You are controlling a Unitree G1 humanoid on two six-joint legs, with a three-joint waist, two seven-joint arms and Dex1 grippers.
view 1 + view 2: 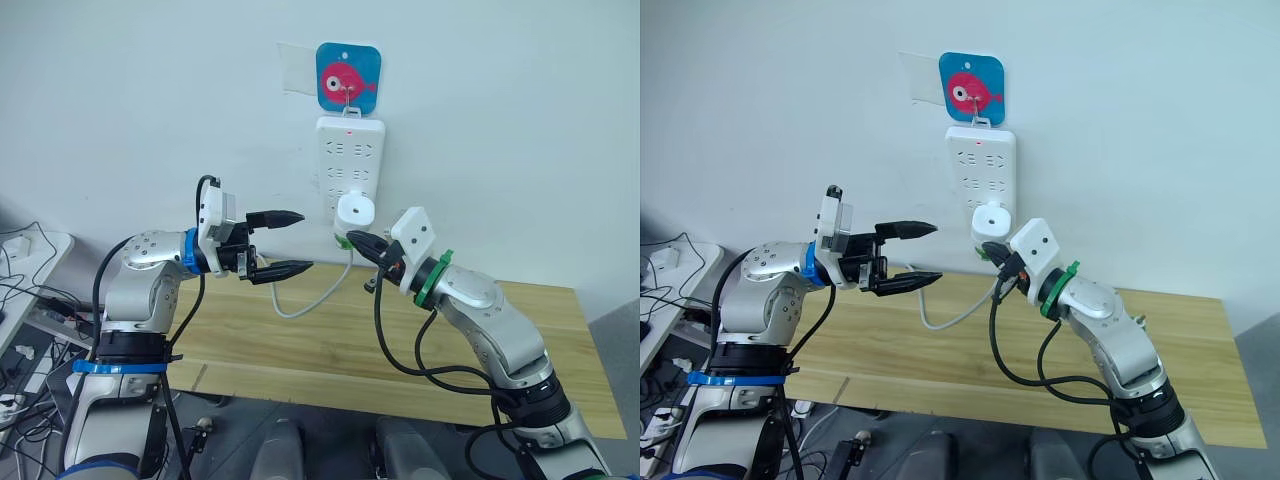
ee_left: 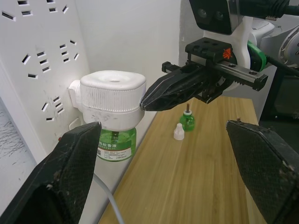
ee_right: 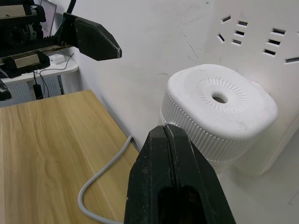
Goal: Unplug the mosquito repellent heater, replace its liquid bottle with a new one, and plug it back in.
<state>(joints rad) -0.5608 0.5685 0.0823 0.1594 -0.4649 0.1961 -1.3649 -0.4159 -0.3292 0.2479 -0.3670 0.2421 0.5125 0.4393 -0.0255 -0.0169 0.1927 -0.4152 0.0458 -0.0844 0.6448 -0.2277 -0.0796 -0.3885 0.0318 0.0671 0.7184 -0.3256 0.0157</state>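
The mosquito repellent heater [image 1: 355,210] sits plugged into the power strip [image 1: 350,165] at upper centre, its green bottle [image 2: 116,144] beneath. Just below it, the right gripper [image 1: 362,242] has fingers pressed together, empty. At centre left, the left gripper [image 1: 290,242] spreads wide, empty.

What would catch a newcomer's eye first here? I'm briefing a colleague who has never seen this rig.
First, the mosquito repellent heater, white with a green liquid bottle under it, plugged into the white power strip hanging on the wall below a blue fish picture. Next, the right gripper, jaws shut, tip right beside the heater, and the left gripper, jaws wide open, hovering left of it. On the wooden table stand a spare green bottle and a white cap.
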